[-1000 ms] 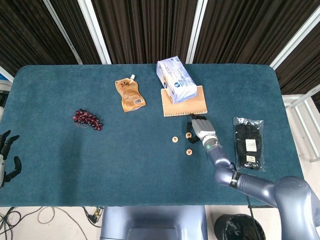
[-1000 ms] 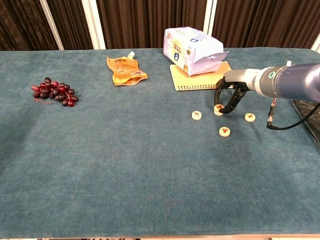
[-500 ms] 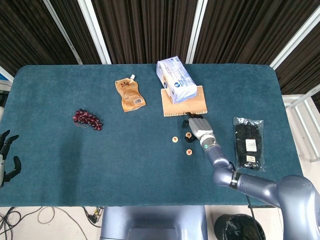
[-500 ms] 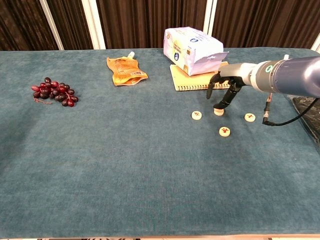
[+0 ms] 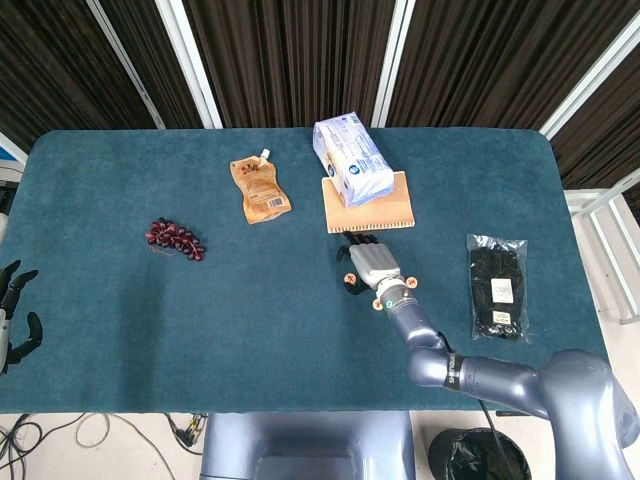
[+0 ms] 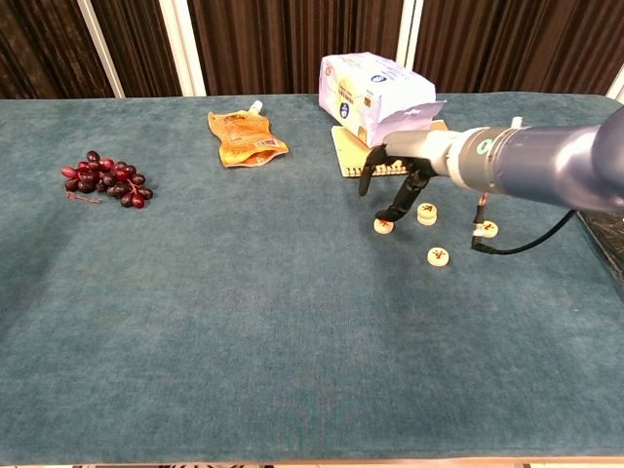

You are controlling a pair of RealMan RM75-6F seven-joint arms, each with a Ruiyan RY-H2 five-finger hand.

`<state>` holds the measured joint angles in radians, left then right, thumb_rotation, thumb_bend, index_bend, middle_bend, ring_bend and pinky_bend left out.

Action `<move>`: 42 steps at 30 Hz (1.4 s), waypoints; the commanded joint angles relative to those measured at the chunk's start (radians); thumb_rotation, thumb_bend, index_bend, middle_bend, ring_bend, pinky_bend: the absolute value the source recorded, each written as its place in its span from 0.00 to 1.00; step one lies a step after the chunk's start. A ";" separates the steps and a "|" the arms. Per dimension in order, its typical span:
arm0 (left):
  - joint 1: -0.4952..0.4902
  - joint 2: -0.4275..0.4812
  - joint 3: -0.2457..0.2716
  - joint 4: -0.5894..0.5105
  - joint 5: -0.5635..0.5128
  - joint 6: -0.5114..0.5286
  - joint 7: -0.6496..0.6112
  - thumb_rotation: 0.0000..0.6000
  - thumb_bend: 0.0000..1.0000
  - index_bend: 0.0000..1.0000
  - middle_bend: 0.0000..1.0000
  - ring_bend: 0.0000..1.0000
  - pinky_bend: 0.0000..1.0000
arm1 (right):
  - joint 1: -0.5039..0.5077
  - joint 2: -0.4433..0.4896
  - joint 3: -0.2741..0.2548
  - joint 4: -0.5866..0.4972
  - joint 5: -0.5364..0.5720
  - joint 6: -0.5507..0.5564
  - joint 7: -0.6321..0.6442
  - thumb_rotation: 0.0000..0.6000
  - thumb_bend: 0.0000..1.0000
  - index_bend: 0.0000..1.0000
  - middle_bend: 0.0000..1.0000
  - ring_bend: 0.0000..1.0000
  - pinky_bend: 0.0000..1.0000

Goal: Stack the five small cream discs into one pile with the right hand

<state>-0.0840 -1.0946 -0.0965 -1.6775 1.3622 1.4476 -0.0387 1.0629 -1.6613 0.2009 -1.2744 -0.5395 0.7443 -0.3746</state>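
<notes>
Small cream discs with red marks lie on the teal table (image 6: 244,322). One disc (image 6: 384,226) is furthest left. A short pile of two discs (image 6: 426,214) stands just right of it. Two single discs (image 6: 439,256) (image 6: 487,229) lie nearer and further right. My right hand (image 6: 395,175) hangs over the leftmost disc, fingers spread and pointing down, fingertips (image 6: 390,213) at or just above it, holding nothing. In the head view the right hand (image 5: 368,265) hides the pile. My left hand (image 5: 15,310) hovers above the table's left edge with fingers apart, empty.
A white pack (image 6: 375,97) lies on a spiral notebook (image 5: 380,212) just behind the discs. An orange pouch (image 6: 244,138) and a bunch of dark grapes (image 6: 105,178) lie to the left. A black bagged item (image 5: 497,285) sits to the right.
My right hand let go at the pile and swung left, from over the pile to over the leftmost disc. The left hand has not moved.
</notes>
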 commanded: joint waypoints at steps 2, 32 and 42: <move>0.000 0.001 0.000 0.000 0.001 0.000 -0.001 1.00 0.62 0.15 0.00 0.00 0.00 | 0.009 -0.033 0.000 0.033 -0.004 0.009 -0.013 1.00 0.41 0.34 0.00 0.00 0.00; 0.000 0.001 -0.002 0.002 -0.003 -0.001 -0.001 1.00 0.62 0.16 0.00 0.00 0.00 | -0.033 -0.055 -0.002 0.089 -0.041 -0.015 0.001 1.00 0.41 0.42 0.00 0.00 0.00; -0.001 0.001 -0.002 0.002 -0.003 0.000 0.002 1.00 0.62 0.16 0.00 0.00 0.00 | -0.050 -0.058 -0.004 0.097 -0.066 -0.024 0.015 1.00 0.41 0.42 0.00 0.00 0.00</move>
<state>-0.0846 -1.0938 -0.0986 -1.6751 1.3595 1.4476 -0.0369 1.0139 -1.7188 0.1973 -1.1776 -0.6040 0.7207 -0.3605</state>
